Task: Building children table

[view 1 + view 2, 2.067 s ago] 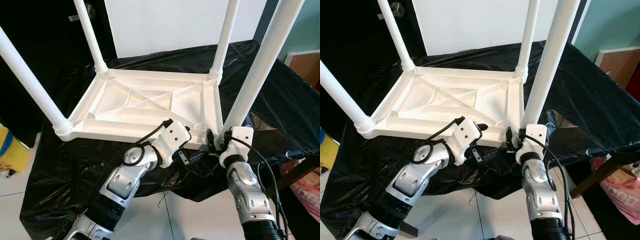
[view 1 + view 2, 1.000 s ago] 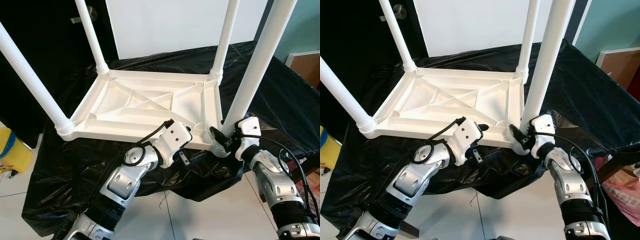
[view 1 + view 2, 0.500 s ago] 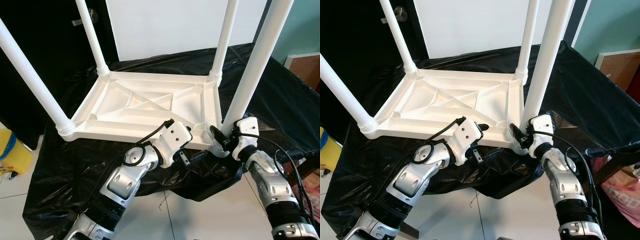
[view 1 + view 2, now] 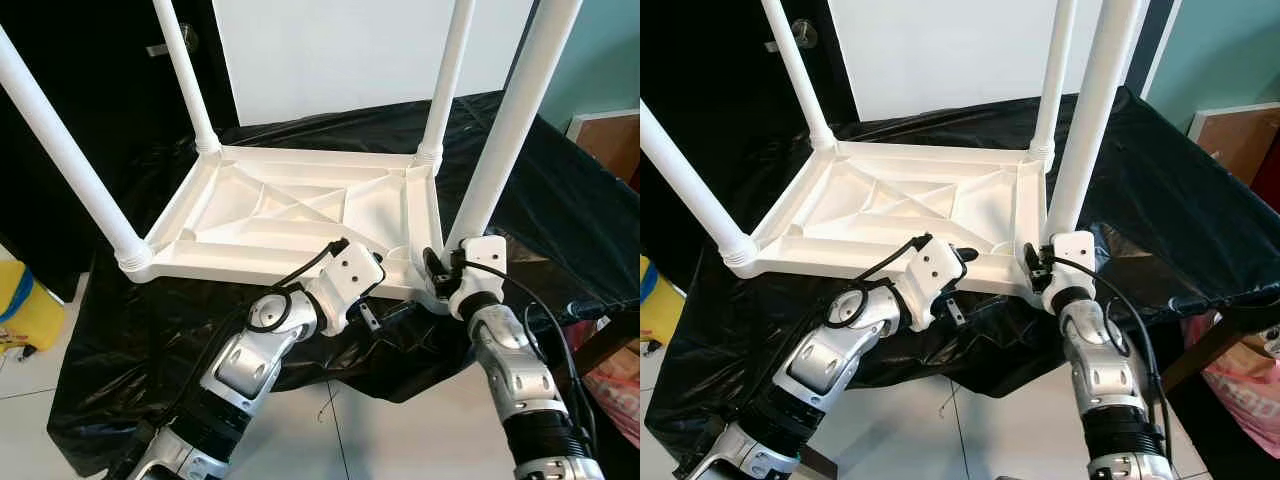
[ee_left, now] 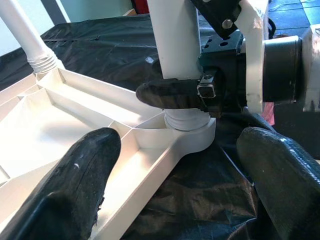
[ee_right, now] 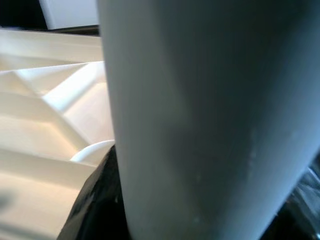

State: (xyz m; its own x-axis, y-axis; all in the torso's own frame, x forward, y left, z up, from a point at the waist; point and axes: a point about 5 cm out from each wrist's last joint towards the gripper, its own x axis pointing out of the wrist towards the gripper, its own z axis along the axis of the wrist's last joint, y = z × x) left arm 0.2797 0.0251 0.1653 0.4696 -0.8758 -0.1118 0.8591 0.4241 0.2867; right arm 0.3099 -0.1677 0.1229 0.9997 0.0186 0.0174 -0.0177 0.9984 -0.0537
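Right gripper (image 4: 437, 272) clamps the near table leg (image 4: 500, 140) at its base.

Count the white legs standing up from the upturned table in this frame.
4. Near left leg, far left leg, far right leg, and near right leg, which the right gripper clasps near its base. All stand at corners of the tabletop.

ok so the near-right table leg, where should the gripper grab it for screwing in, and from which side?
Low on the near-right leg, just above its threaded collar at the tabletop corner, from the robot's near side. It stands upright and round, so fingers wrap it horizontally. The right gripper already grips there; the left gripper sits open at the near edge.
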